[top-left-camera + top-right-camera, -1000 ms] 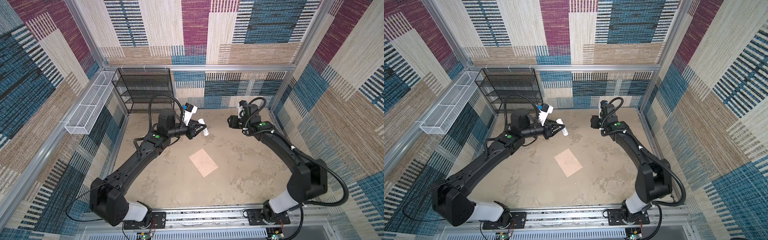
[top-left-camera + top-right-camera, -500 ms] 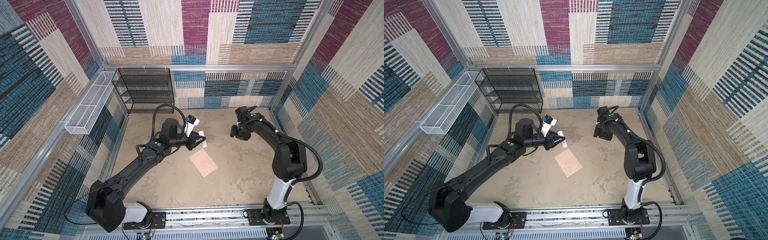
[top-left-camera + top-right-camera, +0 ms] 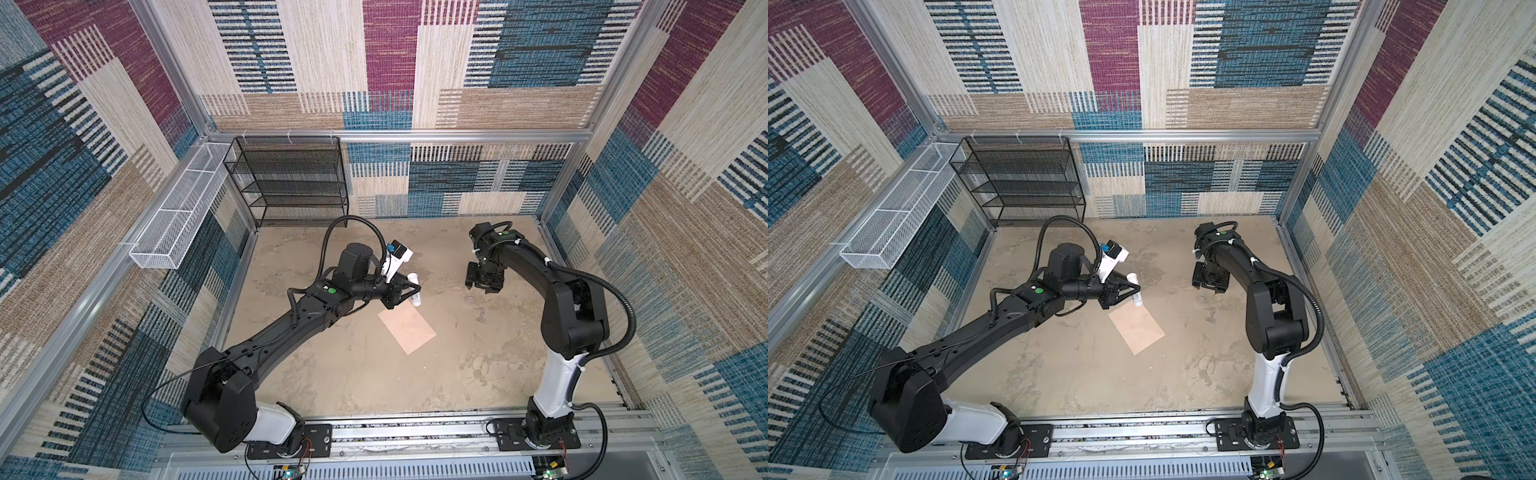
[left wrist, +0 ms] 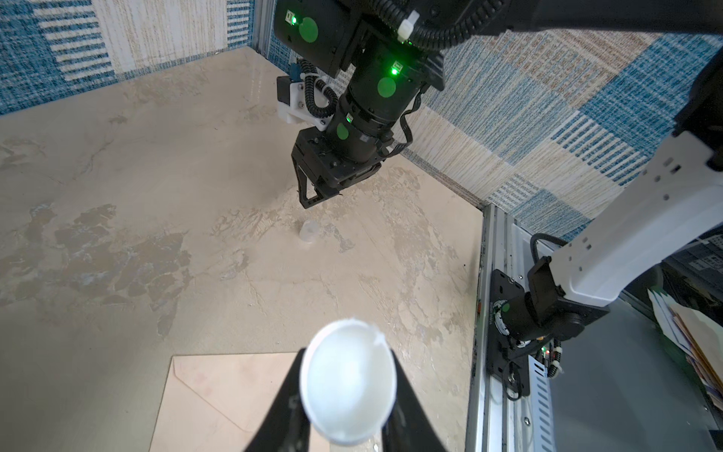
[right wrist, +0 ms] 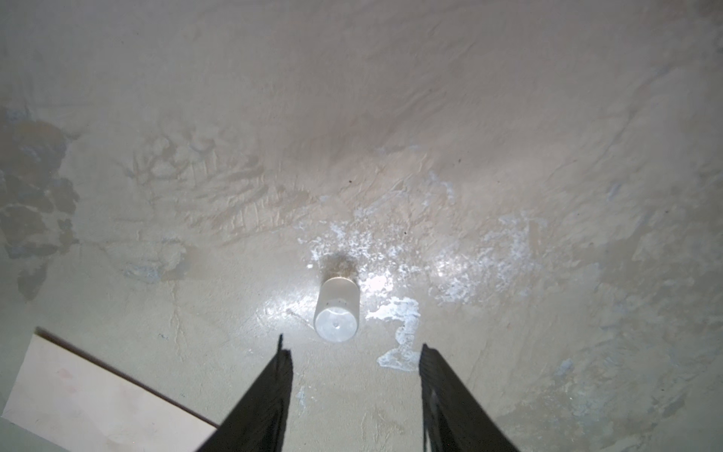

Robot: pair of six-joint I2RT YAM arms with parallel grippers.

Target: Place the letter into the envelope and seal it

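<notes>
**A:** What does the left pincer have?

**B:** A white glue stick. The fingers are closed partway, one on each side of the barrel. The stick hangs tilted from the tips, with its lower end pointing down at the tabletop.

**A:** And the envelope?

**B:** The peach envelope lies flat on the tabletop, directly below that pincer's tips. One corner sits under the stick's lower end, but I cannot tell whether the stick touches the paper. In the left wrist view the pointed flap lies folded down over the body.

**A:** How about the right pincer?

**B:** The right pincer has its fingers well apart and nothing between them. It hangs over the tabletop pointing down, well apart from the envelope.

**A:** Is anything close to it?

**B:** A small translucent cap stands upright on the tabletop, just ahead of the fingertips. It lines up with the gap between them, and neither finger touches it.
</notes>
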